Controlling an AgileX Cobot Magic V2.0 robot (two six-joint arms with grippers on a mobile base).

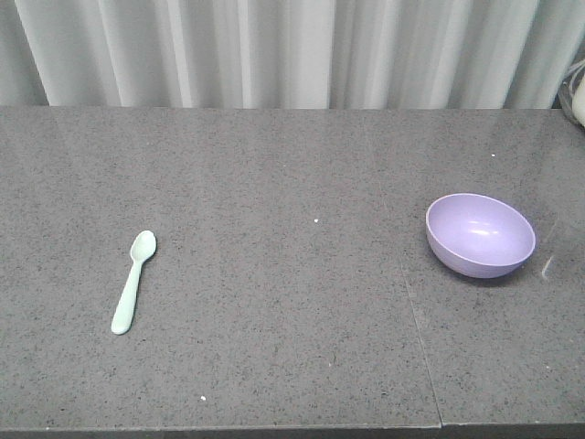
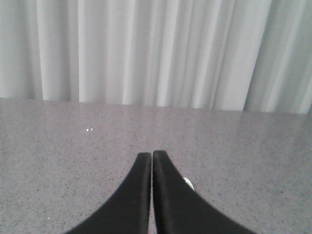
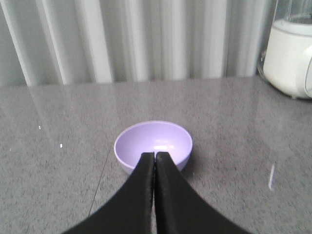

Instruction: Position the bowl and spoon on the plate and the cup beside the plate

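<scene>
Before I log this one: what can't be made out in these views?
1. The plate and cup are in no view, so their whereabouts are unknown.
2. The bowl, right wrist view: its near rim is hidden behind the right gripper and its shut fingers.
3. The white appliance is cut off by the right edge in the right wrist view; only a sliver shows in the front view.
4. A pale speck, left wrist view: mostly behind the left gripper, too small to identify.

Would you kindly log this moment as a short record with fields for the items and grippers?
bowl: lavender, upright, empty, right side of table
spoon: mint green, lying flat, left side, apart from bowl
plate: not in view
cup: not in view
left gripper: shut, empty
right gripper: shut, empty, pointed at bowl
background: white appliance at far right edge
</scene>
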